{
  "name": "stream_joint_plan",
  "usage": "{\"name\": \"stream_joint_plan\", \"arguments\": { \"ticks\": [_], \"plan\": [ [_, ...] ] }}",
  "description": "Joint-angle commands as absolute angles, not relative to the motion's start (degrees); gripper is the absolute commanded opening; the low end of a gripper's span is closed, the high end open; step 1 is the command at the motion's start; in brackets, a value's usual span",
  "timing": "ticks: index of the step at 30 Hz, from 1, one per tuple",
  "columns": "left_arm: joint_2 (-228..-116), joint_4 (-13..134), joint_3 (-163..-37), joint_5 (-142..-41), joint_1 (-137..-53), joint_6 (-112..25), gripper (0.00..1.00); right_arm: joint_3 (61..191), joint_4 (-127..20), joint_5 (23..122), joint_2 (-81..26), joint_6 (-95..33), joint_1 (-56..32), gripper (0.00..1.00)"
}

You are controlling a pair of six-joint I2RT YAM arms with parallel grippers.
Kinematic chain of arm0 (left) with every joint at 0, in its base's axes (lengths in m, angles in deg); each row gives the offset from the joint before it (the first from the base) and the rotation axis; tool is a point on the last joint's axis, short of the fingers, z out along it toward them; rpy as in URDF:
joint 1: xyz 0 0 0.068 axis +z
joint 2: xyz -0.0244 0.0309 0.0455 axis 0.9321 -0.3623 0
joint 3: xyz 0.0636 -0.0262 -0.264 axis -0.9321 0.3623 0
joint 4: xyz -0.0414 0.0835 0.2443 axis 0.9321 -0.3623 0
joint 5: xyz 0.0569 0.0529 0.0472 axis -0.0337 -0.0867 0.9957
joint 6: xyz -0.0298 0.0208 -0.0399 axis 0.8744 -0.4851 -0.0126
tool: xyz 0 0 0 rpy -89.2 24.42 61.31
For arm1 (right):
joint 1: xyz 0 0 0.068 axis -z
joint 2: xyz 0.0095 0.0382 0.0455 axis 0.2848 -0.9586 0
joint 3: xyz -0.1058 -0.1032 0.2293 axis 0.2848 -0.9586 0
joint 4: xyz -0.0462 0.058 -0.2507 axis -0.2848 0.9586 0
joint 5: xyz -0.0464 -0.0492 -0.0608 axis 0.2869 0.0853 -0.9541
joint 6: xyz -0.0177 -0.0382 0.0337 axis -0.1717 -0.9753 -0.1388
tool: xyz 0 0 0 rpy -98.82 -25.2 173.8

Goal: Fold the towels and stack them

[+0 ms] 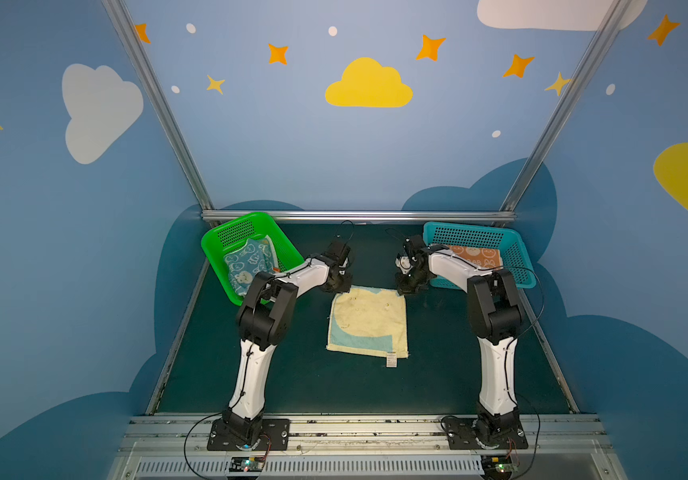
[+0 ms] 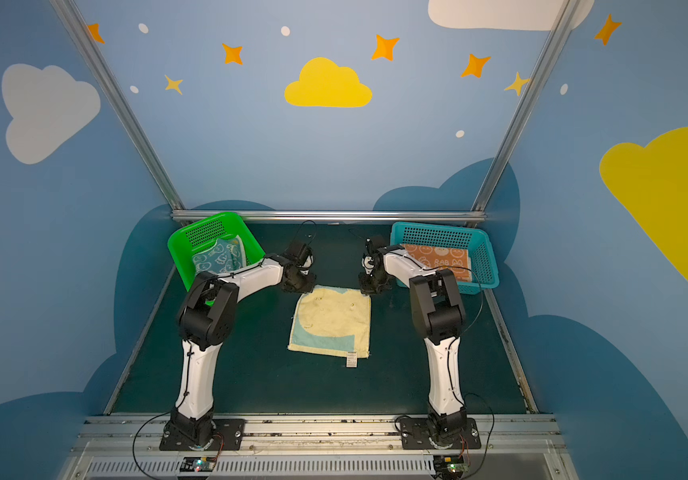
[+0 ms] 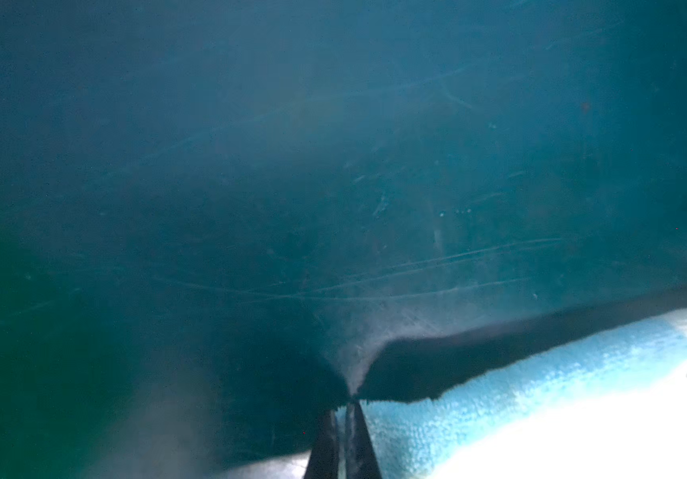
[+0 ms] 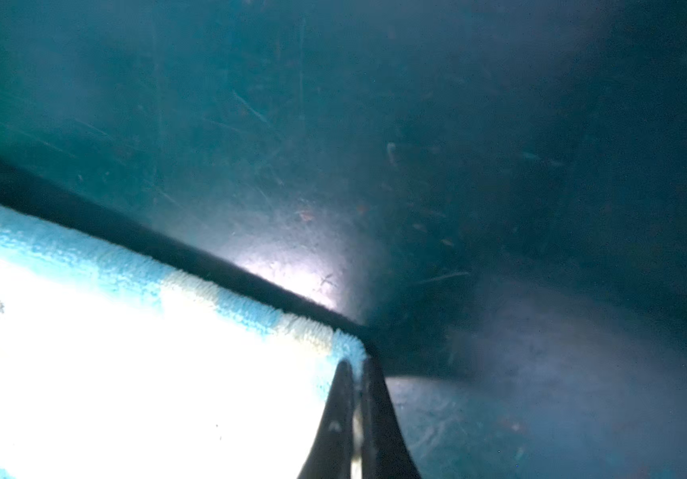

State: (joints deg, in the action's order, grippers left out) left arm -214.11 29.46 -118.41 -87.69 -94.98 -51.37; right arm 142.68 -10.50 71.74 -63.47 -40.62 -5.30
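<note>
Yellow towel point(image 1: 367, 322), one, lies flat; I see my left gripper point(image 1: 341, 287) and right gripper point(image 1: 405, 291) each clamped on one far corner.

— Walls point(image 1: 284, 158)?
— Painted sky blue, dotted with a yellow cloud point(image 1: 368, 85), a white cloud point(image 1: 99, 110), white dots point(image 1: 332, 31) and orange stars point(image 1: 278, 54); darker blue cloud shapes point(image 1: 479, 191) low down.
— And at the edges?
— Aluminium posts point(image 1: 159, 112) slanting up at the corners, a crossbar point(image 1: 359, 216) at the back, a metal rail point(image 1: 367, 428) in front.
— Underneath?
— Dark green mat point(image 1: 300, 386), dull, finely scratched close up.
</note>
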Motion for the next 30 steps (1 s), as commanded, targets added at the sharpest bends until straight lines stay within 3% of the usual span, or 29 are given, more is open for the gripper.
{"name": "stream_joint_plan", "arguments": {
  "ticks": [1,16,30],
  "plan": [
    [-214.86,26.50,-116.81,-85.10,-95.15,-50.88,0.04,141.10,-10.07,72.46,-62.92,-41.36,-5.78,0.00],
    [-200.83,41.28,-104.93,-75.10,-94.39,-53.20,0.04,135.69,-19.08,74.29,-53.35,-44.03,-5.42,0.00],
    [-193.67,43.76,-101.79,-77.26,-92.69,-54.86,0.04,135.87,-20.19,79.54,-49.51,-46.19,-4.59,0.00]
  ]
}}
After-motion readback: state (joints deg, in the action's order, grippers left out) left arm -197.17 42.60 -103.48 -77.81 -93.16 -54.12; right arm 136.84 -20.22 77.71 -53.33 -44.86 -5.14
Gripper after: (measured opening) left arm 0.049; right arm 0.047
